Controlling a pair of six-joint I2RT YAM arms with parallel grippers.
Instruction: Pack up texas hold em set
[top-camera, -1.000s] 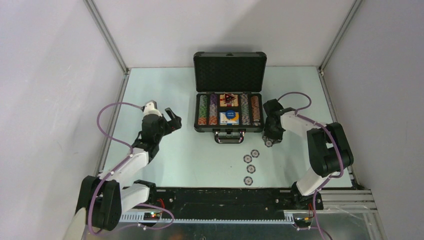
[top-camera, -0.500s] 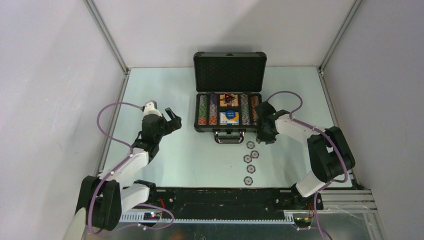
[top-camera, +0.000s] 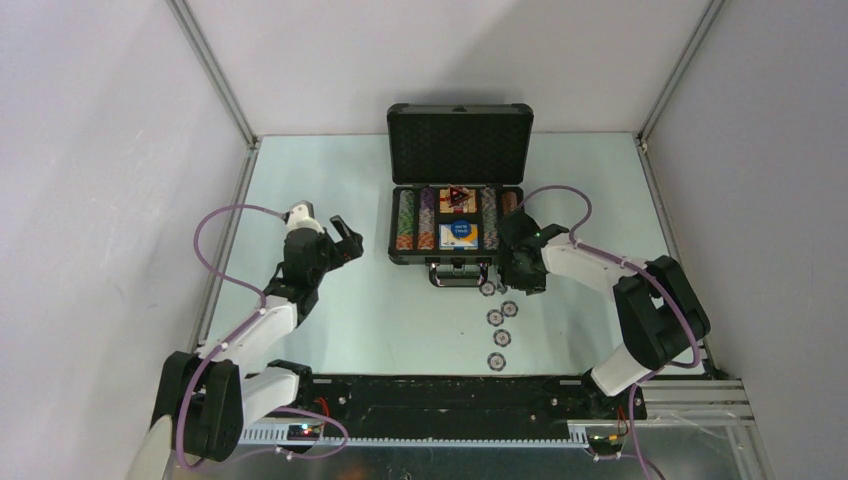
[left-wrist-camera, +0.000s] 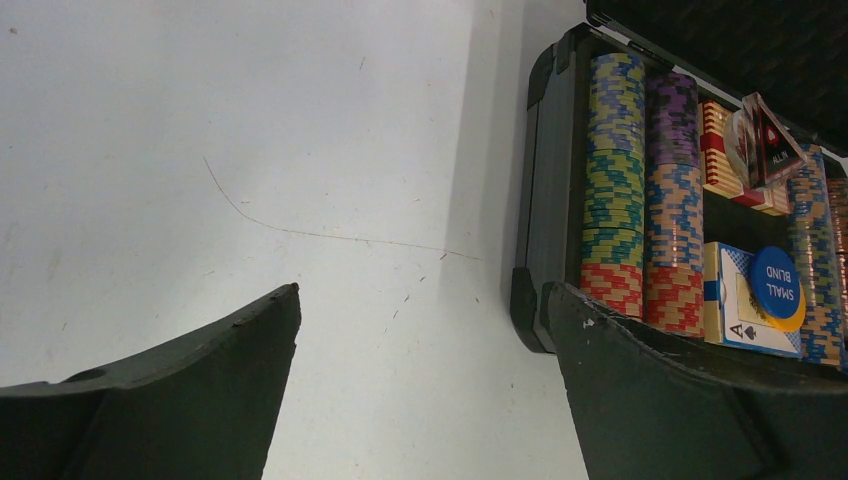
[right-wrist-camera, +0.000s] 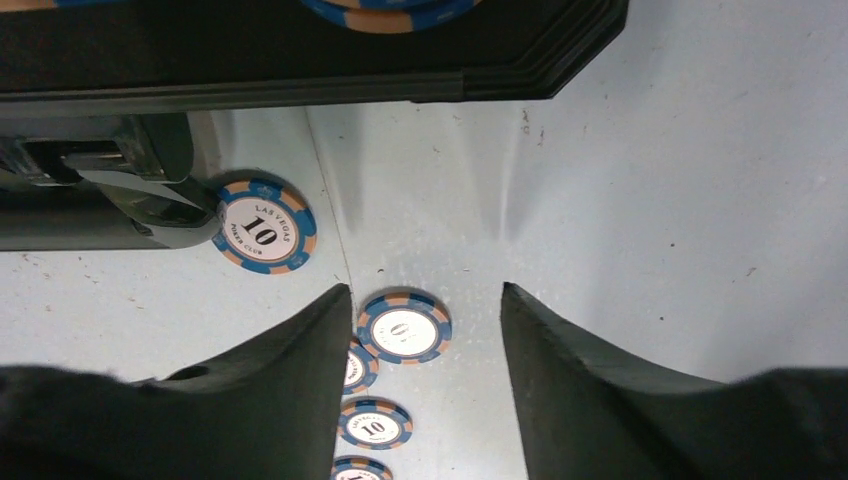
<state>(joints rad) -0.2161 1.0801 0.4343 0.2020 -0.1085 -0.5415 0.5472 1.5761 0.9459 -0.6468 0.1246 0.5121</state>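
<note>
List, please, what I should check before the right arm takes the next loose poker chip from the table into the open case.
1. Dark grey hard briefcase: lid up, chip rows reachable: ok.
2. Right gripper: jaws open, nothing held: ok.
3. Blue-and-orange striped poker chip: flat on the table, under the gap between those jaws: ok.
4. Neighbour chip: close by, partly hidden behind a jaw, may get in the way: cannot tell.
5. Left gripper: jaws open, empty, apart from the briefcase: ok.
6. Packing finished: five loose chips lie on the table: not ok.
</note>
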